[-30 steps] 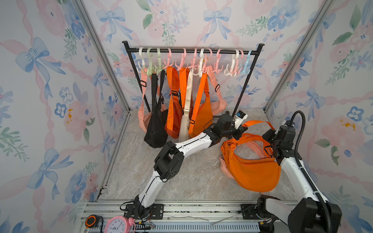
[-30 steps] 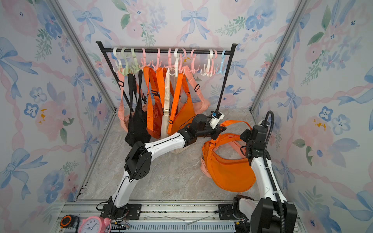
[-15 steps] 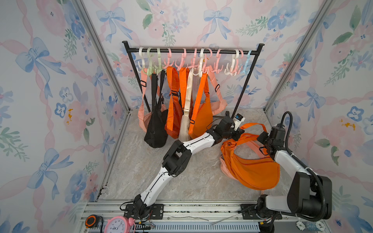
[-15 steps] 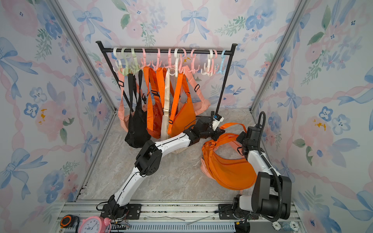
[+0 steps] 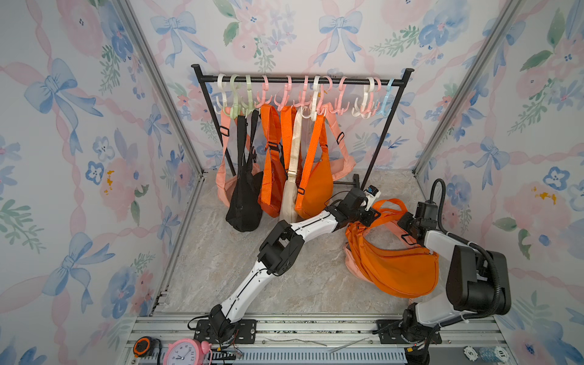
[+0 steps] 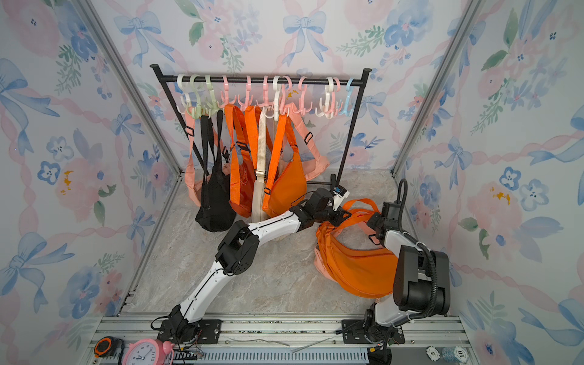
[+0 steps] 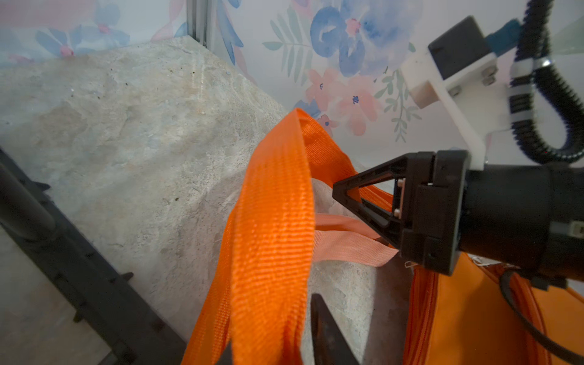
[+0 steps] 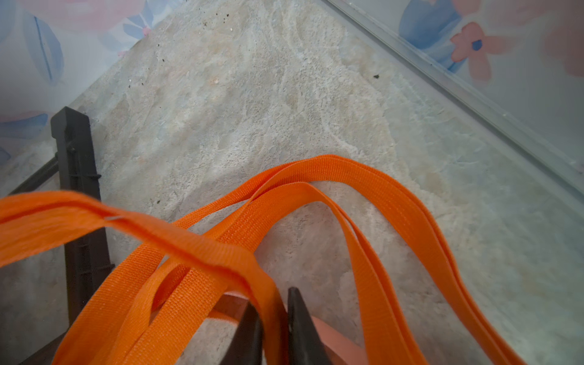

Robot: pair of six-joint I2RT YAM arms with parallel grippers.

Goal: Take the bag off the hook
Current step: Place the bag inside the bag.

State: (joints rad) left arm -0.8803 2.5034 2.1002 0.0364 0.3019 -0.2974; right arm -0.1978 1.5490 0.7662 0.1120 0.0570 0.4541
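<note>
Orange bag (image 5: 395,268) is off the rack (image 5: 300,80) and lies on the floor (image 5: 300,271) near the right gripper (image 8: 271,297).
I judge removal done, release pending: the left gripper (image 5: 370,217) is part open, with the strap (image 7: 271,237) loose between its jaws. The right gripper's jaws narrowly flank the strap; pinched or not, I cannot tell.

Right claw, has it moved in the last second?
Yes. In a top view the right claw has shifted left, closer to the rack.

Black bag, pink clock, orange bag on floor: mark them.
black bag (image 5: 245,208), in a top view, body
pink clock (image 5: 179,354), in a top view, face
orange bag on floor (image 5: 398,271), in a top view, body
</note>
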